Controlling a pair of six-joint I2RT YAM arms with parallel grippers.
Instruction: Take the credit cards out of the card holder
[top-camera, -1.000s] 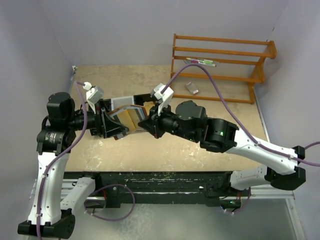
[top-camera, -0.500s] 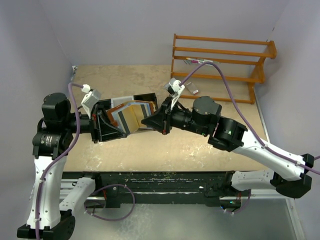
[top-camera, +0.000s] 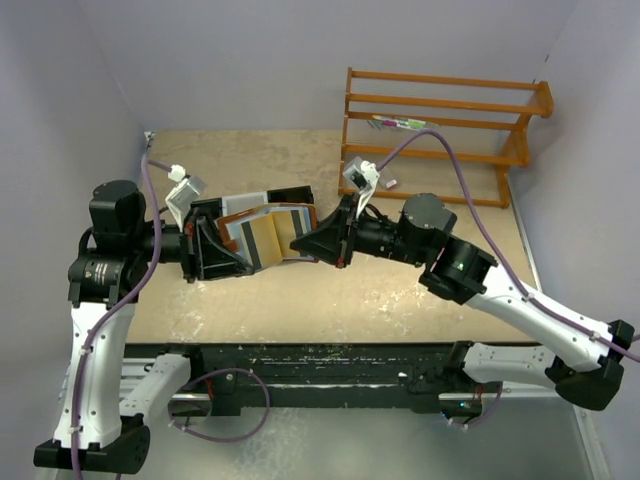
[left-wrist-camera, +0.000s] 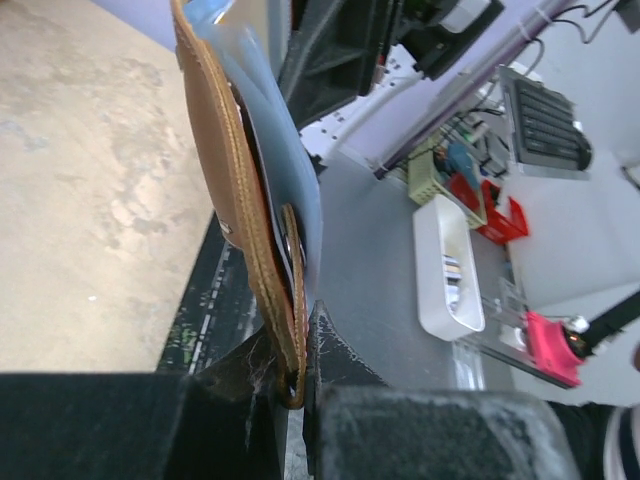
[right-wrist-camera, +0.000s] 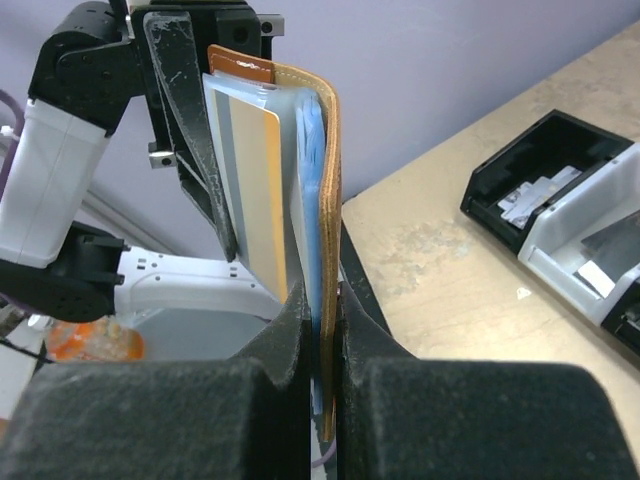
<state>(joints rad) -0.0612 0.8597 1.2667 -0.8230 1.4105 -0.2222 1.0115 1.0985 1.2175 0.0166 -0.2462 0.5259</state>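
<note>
The brown leather card holder (top-camera: 268, 232) hangs open above the table, stretched between both grippers. My left gripper (top-camera: 238, 258) is shut on its left flap, seen edge-on in the left wrist view, where the card holder (left-wrist-camera: 232, 190) runs down into the left gripper (left-wrist-camera: 297, 362). My right gripper (top-camera: 298, 243) is shut on the right flap. In the right wrist view the right gripper (right-wrist-camera: 322, 300) pinches the card holder (right-wrist-camera: 331, 190) together with its light blue plastic sleeves (right-wrist-camera: 309, 165). A pale credit card (right-wrist-camera: 228, 150) with a grey stripe sits in a pocket.
A black-and-white compartment tray (right-wrist-camera: 560, 215) stands on the table behind the holder, and its tray edge (top-camera: 292, 192) shows from above. An orange wooden rack (top-camera: 440, 120) fills the back right. Grey walls close in the table on the left and at the back.
My left gripper has closed on the holder's left flap. The right arm has drawn back to the right, spreading the holder wider open.
</note>
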